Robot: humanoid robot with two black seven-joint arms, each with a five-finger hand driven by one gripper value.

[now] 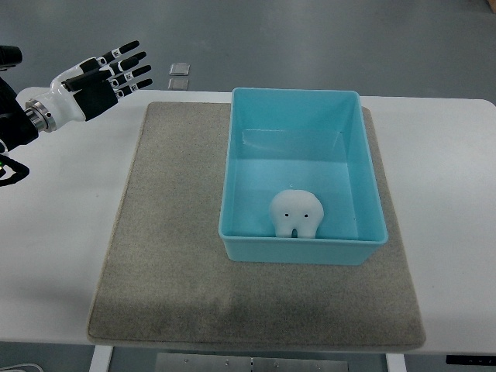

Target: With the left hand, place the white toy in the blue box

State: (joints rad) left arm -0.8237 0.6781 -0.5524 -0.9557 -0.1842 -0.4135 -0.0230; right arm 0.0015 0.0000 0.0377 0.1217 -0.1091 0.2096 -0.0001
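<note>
A white toy with two black dot eyes lies inside the blue box, near its front wall. The box stands on the grey mat's right half. My left hand hovers at the far upper left, above the table's back edge and well away from the box. Its black and white fingers are stretched out and spread, holding nothing. No right arm shows in the picture.
A grey mat covers the middle of the white table. Two small grey squares lie on the floor beyond the table's back edge. A black part shows at the left edge.
</note>
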